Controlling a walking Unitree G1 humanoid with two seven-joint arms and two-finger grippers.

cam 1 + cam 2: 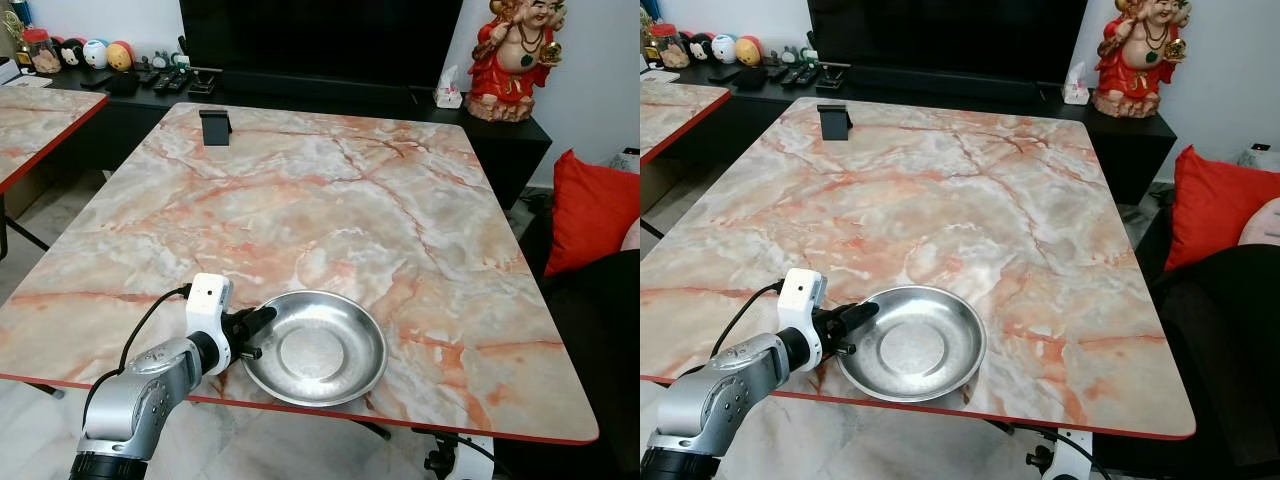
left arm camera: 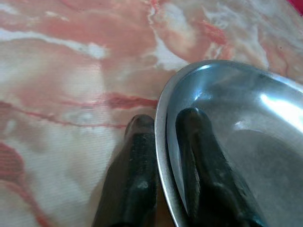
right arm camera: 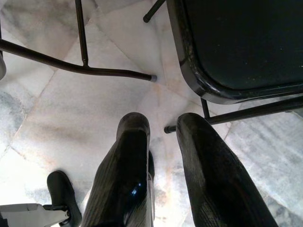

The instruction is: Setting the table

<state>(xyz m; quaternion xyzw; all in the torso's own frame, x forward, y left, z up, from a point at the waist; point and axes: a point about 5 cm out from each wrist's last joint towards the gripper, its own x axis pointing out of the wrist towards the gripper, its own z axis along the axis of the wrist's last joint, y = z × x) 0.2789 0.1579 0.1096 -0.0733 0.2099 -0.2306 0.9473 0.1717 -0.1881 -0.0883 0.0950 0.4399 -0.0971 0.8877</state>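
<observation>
We straddle the steel plate's rim with our left gripper (image 1: pixel 262 322), one black finger (image 2: pixel 201 156) inside the dish and the other beneath the rim on the outside, with the jaws still open around that thin metal edge. The plate sits on the marble table (image 1: pixel 330 200) at its near edge, close to the red border, toward our left half of the tabletop; from the head views it looks to lie flat on the marble, though we cannot tell whether its weight is fully down. The relation that matters is this: the plate lies straight ahead of the left gripper and a little to its right, the fingers pointing across the near-left part of the rim toward the dish's centre. Being round, it has no long axis to mind; any slide or release goes along the line of the fingers. Our left arm is plainly the nearer one. Our right gripper (image 3: pixel 158 124) hangs low beside the table, above the pale floor tiles (image 3: pixel 61 118) and near a dark chair seat (image 3: pixel 236 42), its fingers parted with nothing between them. We judge the plate to be ready to grip, with closing on the rim and a lift next.
</observation>
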